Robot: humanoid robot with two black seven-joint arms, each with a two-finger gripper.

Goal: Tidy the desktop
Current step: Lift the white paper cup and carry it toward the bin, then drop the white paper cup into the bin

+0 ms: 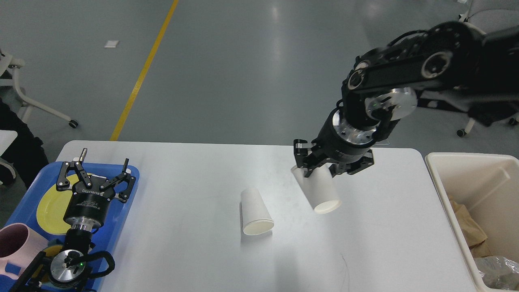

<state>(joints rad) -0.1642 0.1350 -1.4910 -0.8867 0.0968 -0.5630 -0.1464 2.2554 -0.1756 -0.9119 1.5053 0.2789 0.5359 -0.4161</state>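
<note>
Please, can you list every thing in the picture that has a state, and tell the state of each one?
Right gripper: shut on a white paper cup, held tilted above the desktop.
Held paper cup: lifted, open end toward the camera.
Second paper cup: lying on its side on the desktop.
Left gripper: open, empty, over the blue tray.
Yellow plate: flat on the tray.
Pink mug: upright on the tray.
Cream bin: open, holds crumpled rubbish.

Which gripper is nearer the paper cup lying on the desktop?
Right. The right gripper, holding another cup, is just beyond and right of the lying cup; the left gripper hovers far left.
</note>
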